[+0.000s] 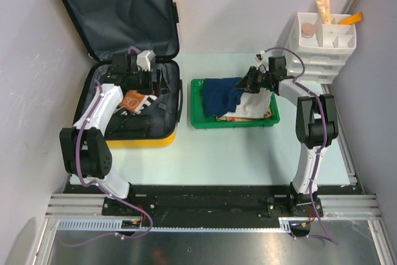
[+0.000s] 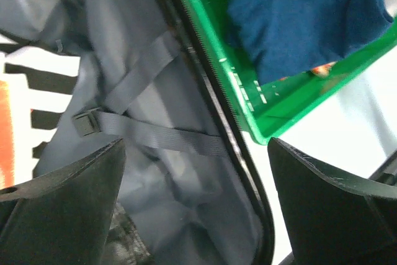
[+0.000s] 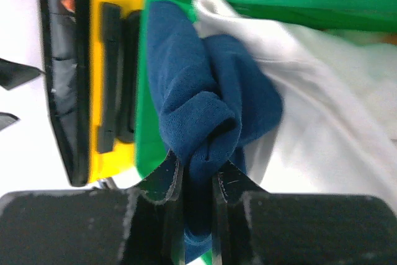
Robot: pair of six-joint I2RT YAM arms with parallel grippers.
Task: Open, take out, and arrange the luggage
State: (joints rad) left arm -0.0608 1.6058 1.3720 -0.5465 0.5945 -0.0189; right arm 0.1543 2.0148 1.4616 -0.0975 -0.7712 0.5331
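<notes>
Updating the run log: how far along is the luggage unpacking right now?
Done: the luggage lies open, and a white cloth sits in the green tray. In hand: the right gripper is shut on a blue cloth over that tray; the left gripper is open inside the case. Left: an orange-and-white item lies inside, not yet taken out.

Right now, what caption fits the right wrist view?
Right gripper pinches a blue cloth over the green tray.

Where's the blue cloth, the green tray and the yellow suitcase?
blue cloth (image 1: 223, 93): top view, on its bunched middle.
green tray (image 1: 234, 124): top view, on its near rim.
yellow suitcase (image 1: 118, 10): top view, on the grey lining of its open lid.
</notes>
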